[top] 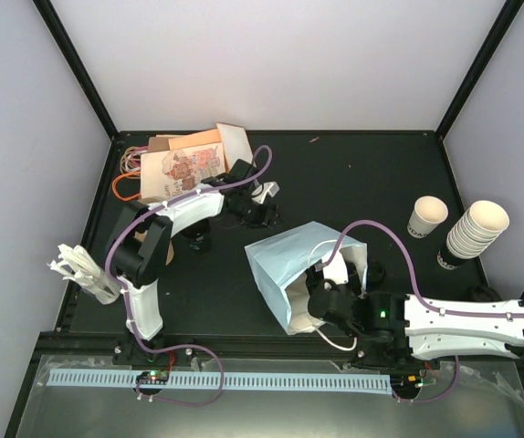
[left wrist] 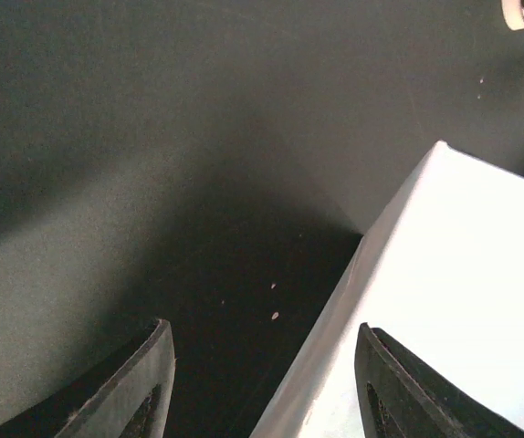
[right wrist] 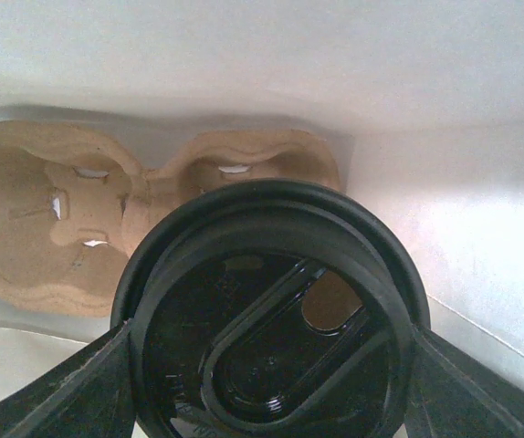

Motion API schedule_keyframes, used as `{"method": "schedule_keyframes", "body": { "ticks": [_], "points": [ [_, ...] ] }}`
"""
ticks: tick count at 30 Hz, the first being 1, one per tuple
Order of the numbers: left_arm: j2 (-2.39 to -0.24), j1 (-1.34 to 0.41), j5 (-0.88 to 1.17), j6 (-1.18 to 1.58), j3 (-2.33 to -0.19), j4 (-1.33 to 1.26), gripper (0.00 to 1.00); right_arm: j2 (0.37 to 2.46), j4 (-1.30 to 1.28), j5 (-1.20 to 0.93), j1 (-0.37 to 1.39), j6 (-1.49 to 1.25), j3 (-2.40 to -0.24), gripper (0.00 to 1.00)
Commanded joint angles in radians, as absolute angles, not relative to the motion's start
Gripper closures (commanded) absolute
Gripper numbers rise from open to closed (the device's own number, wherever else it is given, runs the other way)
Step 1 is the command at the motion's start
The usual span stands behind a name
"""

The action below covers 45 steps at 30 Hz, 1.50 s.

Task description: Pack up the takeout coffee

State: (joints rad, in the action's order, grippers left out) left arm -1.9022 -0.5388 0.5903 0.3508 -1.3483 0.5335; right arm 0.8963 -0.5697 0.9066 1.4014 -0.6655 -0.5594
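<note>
right claw (right wrist: 267, 383): closed on the takeout coffee (right wrist: 271, 315), one finger against each side of the black lid; jaws kept wide by the lid's width.
takeout coffee: gripped at the lid rim, inside the mouth of the white paper bag (right wrist: 353, 55); cup body hidden beneath the lid.
pulp carrier (right wrist: 43, 237): brown, at the bag's far end, beyond the lid; two wells in view.
white paper bag, overhead view (top: 280, 260): lying on its side on the table (top: 362, 173), mouth toward the right arm, right claw (top: 321, 306) reaching in.
left claw (left wrist: 260, 333): open, fingers well apart, gripping nothing; over bare table, near a corner of the bag (left wrist: 463, 274).
left claw, overhead view (top: 260, 199): beyond the bag's closed end, not touching it.
lidless cup (top: 426, 217): upright near the table's right edge, well apart from the bag.
cup stack (top: 474, 230): just beside the lidless cup.
printed bags (top: 184, 164): flat at the far-left corner.
</note>
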Motion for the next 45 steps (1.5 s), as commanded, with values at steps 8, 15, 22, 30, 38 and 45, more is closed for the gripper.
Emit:
{"method": "schedule_keyframes", "body": {
  "ticks": [8, 15, 22, 30, 38, 45],
  "points": [
    [-1.901, -0.545, 0.675, 0.402, -1.288, 0.357, 0.44, 0.868, -0.499, 0.947, 1.404, -0.662, -0.536, 0.42],
    [-1.948, -0.543, 0.677, 0.400, -1.315, 0.362, 0.44, 0.877, -0.460, 0.952, 1.404, -0.658, -0.514, 0.42],
    [-1.969, -0.547, 0.709, 0.402, -1.320, 0.357, 0.44, 0.893, -0.413, 0.967, 1.404, -0.640, -0.510, 0.42],
    [-1.981, -0.550, 0.761, 0.416, -1.281, 0.305, 0.45, 0.950, -0.326, 1.005, 1.404, -0.613, -0.511, 0.43],
    [-2.014, -0.549, 0.805, 0.408, -1.288, 0.290, 0.45, 0.975, -0.238, 1.025, 1.404, -0.591, -0.480, 0.45],
    [-2.034, -0.551, 0.831, 0.408, -1.282, 0.280, 0.45, 0.985, -0.236, 1.038, 1.404, -0.623, -0.454, 0.45]
  ]
}}
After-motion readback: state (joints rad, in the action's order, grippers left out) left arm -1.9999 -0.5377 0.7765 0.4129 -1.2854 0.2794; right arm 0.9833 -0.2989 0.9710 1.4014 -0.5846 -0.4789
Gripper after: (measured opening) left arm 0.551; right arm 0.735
